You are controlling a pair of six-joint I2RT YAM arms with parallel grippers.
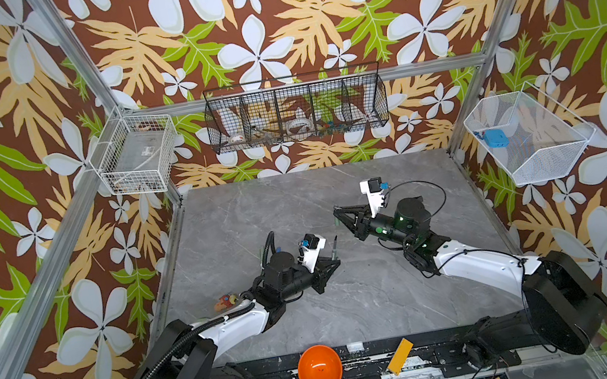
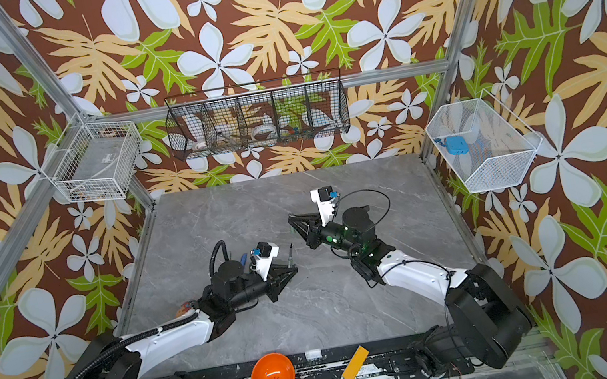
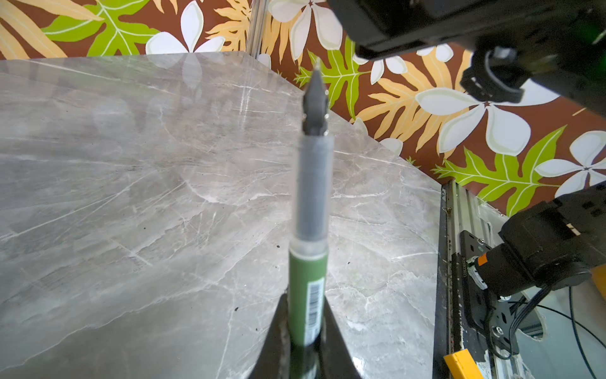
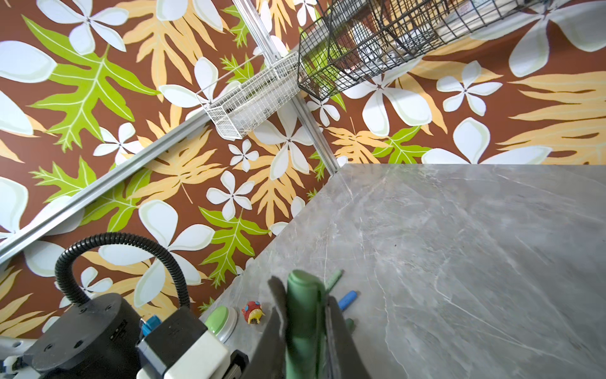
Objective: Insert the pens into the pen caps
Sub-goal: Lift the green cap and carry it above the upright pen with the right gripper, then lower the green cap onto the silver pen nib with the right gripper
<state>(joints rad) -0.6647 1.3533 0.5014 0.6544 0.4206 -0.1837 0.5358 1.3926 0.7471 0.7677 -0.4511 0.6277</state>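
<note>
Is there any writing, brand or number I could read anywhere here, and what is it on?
No words or numbers are legible.
On the dark green pen: white barcode label, bars only, digits unreadable.
On the grey box in the white wire basket: small label, too small to read.

One held pen (image 3: 310, 210), one held cap (image 4: 301, 315), three baskets (image 1: 297, 115)

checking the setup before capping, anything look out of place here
An orange bowl and a yellow block sit on the black rail between the arm bases, off the grey table; an odd spot for loose things. Nothing looks spilled or damaged.
</note>
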